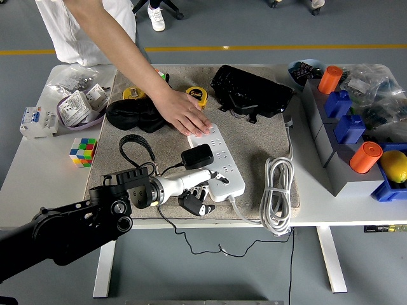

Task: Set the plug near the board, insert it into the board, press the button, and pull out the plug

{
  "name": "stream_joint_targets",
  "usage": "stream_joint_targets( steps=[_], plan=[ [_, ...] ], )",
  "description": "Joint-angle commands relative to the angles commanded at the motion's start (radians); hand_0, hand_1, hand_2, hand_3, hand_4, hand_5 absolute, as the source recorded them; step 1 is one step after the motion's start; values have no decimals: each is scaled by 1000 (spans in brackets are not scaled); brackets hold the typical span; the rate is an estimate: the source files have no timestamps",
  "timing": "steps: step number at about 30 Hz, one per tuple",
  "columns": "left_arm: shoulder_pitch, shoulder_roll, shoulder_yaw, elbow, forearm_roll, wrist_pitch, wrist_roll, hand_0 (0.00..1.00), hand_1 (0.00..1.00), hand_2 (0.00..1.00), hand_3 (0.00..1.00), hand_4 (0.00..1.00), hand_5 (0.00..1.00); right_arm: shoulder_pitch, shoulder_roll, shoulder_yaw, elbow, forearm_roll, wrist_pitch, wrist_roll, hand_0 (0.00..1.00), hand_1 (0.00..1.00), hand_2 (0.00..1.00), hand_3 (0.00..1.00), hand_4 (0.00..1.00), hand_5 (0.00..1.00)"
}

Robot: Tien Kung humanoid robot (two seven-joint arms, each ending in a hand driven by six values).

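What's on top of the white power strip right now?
A person's hand presses its far end; the black plug adapter sits on the white power strip. Sockets beneath both are hidden.

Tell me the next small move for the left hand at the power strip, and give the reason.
Probably ease the left hand toward the black plug to get a grip on it. The plug rests at the power strip's left edge; whether it is seated cannot be told. A person's hand presses the strip's far end, steadying it.

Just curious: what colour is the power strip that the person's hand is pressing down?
White, seen clearly in the head view: the power strip lies on the grey-brown mat.
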Motion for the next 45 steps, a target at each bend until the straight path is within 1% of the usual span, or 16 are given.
stream_joint_targets(
  steps=[5,8,9,10,14,15,19,20,21,23,27,28,32,33,38,45],
  plan=[
    [11,7,-29,-17,-15,16,-29,49,113,187,873,600,2,-1,1,1,0,-1,0,0,658,678,671,573,998,561],
    [24,10,-50,-15,-35,57,-90,49,113,187,873,600,2,-2,2,2,-1,-1,0,0,658,678,671,573,998,561],
    [29,11,-56,-11,-48,73,-111,153,178,323,728,833,151,-2,3,2,-1,-1,0,0,658,678,671,573,998,561],
    [33,11,-58,-9,-57,86,-128,153,178,323,728,833,151,-2,3,2,-1,-1,0,0,658,678,671,573,998,561],
    [65,13,-76,17,-139,200,-256,153,178,323,728,833,151,-3,6,0,-2,-1,0,0,658,678,671,573,998,561],
    [69,14,-75,22,-156,226,-286,317,486,536,617,872,331,-2,6,0,-2,-1,0,0,659,678,671,573,998,561],
    [88,12,-62,49,-278,347,-420,317,486,536,617,872,331,-1,8,3,-2,-1,0,0,659,678,671,573,998,561],
    [92,11,-62,53,-299,362,-439,317,486,536,617,872,331,-1,8,4,-2,-1,0,0,659,678,671,573,998,561],
    [99,9,-62,61,-331,383,-463,448,573,600,622,904,489,-1,8,4,-2,-1,0,0,658,678,672,573,998,561],
    [113,4,-65,74,-400,419,-513,448,573,600,622,904,489,-1,9,5,-2,-2,0,0,658,678,672,573,998,561],
    [140,-5,-80,91,-514,451,-591,448,573,600,622,904,489,-1,9,4,-3,0,0,0,658,678,672,573,998,561],
    [145,-7,-84,94,-538,456,-606,763,756,768,741,924,555,-1,10,3,-3,0,0,0,657,678,671,574,998,561],
    [161,-10,-99,102,-602,466,-653,763,756,768,741,924,555,-1,11,2,-3,0,0,0,657,678,671,574,998,561],
    [163,-10,-100,104,-619,468,-664,802,793,807,770,930,568,-1,11,1,-4,0,0,0,658,678,671,574,998,560],
    [169,-9,-101,110,-676,480,-704,802,793,807,770,930,568,0,11,-6,-5,5,0,0,658,678,671,574,998,560],
    [169,-6,-104,109,-686,484,-715,792,783,795,764,931,585,0,9,-5,-6,7,0,0,658,678,671,573,998,561]
  ],
)
